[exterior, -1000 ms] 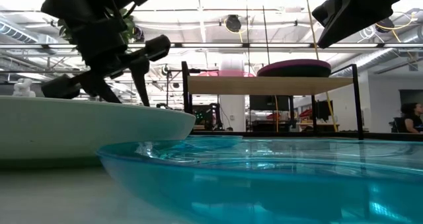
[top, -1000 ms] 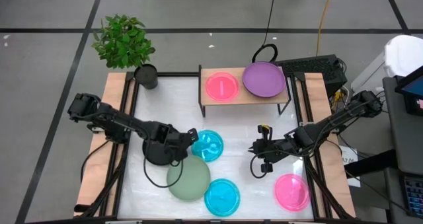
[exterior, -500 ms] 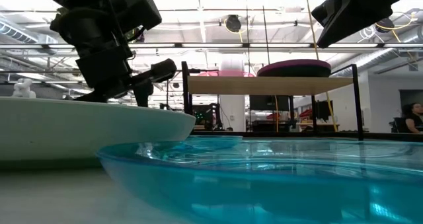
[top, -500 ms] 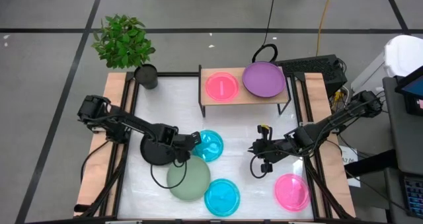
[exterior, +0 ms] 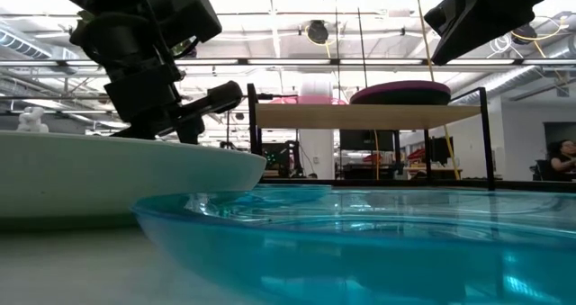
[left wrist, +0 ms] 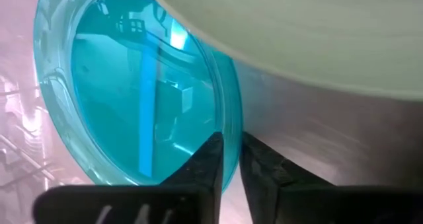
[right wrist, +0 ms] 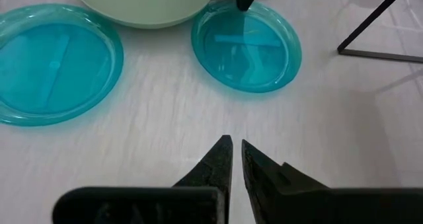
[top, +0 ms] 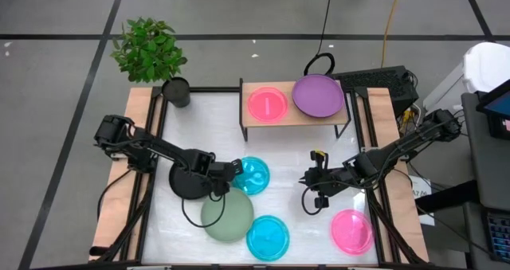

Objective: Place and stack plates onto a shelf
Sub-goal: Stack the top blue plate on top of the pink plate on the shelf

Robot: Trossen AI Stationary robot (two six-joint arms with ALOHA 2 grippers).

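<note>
Starting at the left, we see that our left gripper (top: pixel 236 168) has come down and forward over the last second, from hovering above the table to sitting low at the near rim of the upper cyan plate (top: pixel 250 175); over the last half second it has barely shifted. In the left wrist view its fingers (left wrist: pixel 210 163) are pressed nearly together with that plate's thin rim between them, so we judge it is pinching the edge, and the lift toward the shelf (top: pixel 294 117) looks like the next step. The sage green plate (top: pixel 225 214) lies just behind and beside this gripper, its edge overlapping the view above the fingers, so we would watch for snagging it on the way up. The second cyan plate (top: pixel 267 236) sits well off toward the front edge. Further right, the shelf lies far ahead of the left gripper, already carrying a pink plate (top: pixel 267 104) and the purple plate (top: pixel 318 95) side by side. Our right gripper (top: pixel 314 189) has not moved; it hangs above bare table with fingers close together and nothing between them, the other pink plate (top: pixel 351 230) lying near it, toward the table's front edge.
</note>
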